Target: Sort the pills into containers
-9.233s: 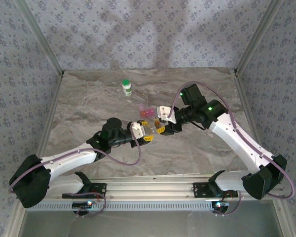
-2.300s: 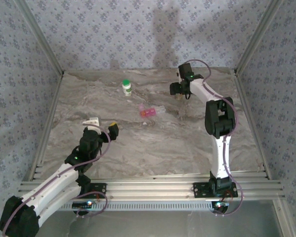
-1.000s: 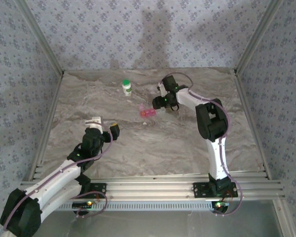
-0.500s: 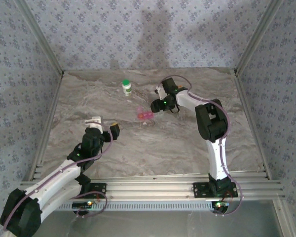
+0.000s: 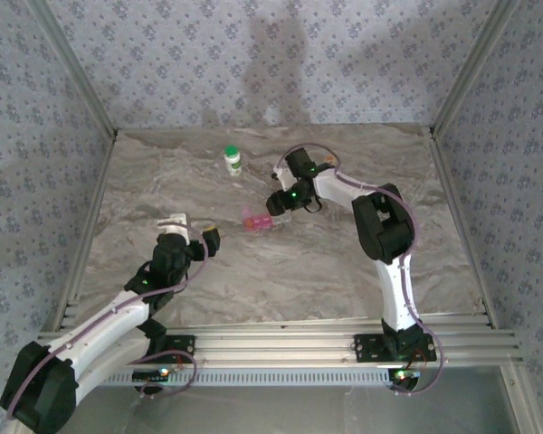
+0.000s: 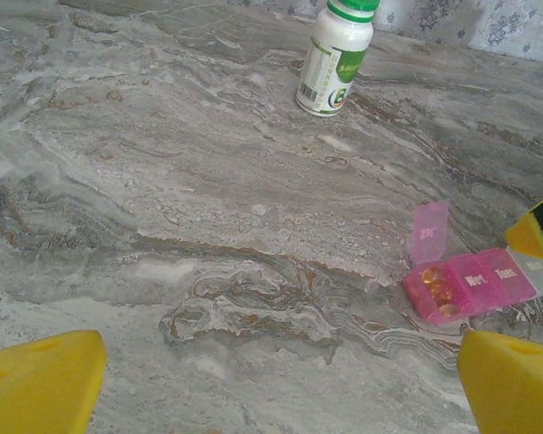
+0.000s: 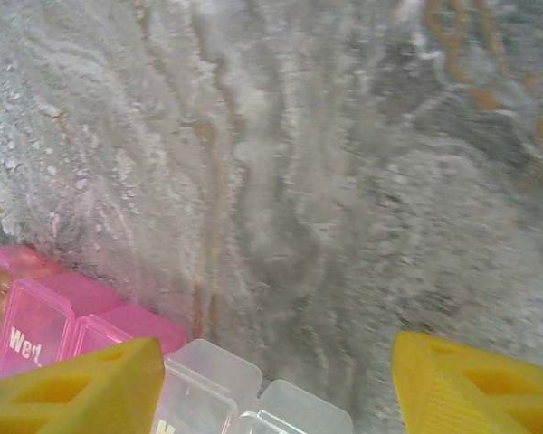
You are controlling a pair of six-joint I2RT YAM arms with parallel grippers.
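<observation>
The right gripper [image 7: 276, 357] is held part-open, clamping nothing, at the clear end of the pill case [image 5: 256, 221], which is laid on the table [image 5: 344, 262], with the white bottle [image 5: 233, 160] at its 11 o'clock and the left gripper [image 5: 193, 227], spread wide and empty, at its 9 o'clock.

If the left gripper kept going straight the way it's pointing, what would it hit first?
The left gripper would probably meet bare tabletop first; the white bottle stands farther along that line.
</observation>
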